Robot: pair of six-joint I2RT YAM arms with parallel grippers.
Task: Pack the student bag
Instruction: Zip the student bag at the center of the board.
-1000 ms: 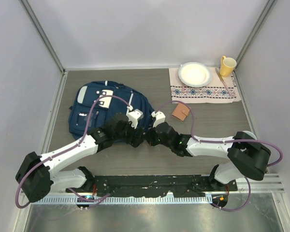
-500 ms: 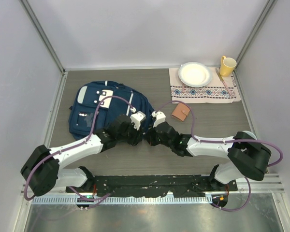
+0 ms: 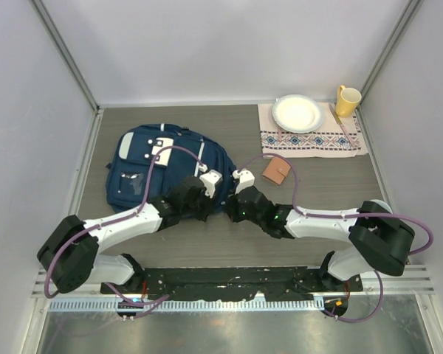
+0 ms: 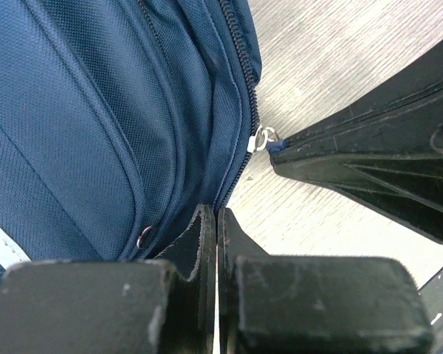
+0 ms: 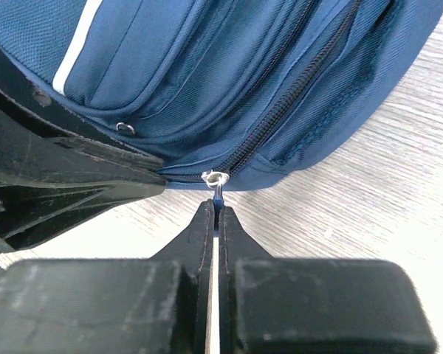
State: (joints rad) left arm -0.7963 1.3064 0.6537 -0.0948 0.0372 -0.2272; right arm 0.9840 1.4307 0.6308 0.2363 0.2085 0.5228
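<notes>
Navy fabric fills the left half of the bench point(image 3: 229, 136) from above: the student bag point(image 3: 151, 166) lies flat, its long axis running from far-left to near-right. Both arms meet at its near-right corner, the left gripper point(image 3: 211, 180) and right gripper point(image 3: 241, 177) just beside each other, equally near. A brown wallet point(image 3: 275, 172) lies apart to the right, unpacked.

From the left wrist, that gripper is pressed together at the bag's hem beside the zip track; whether cloth is caught I cannot tell.

From the right wrist, that gripper pinches the zip pull point(image 5: 217, 183), the teeth running up and away, closed along their visible length. Nothing inside shows. Opening likely means drawing the pull along that track while the left braces.
</notes>
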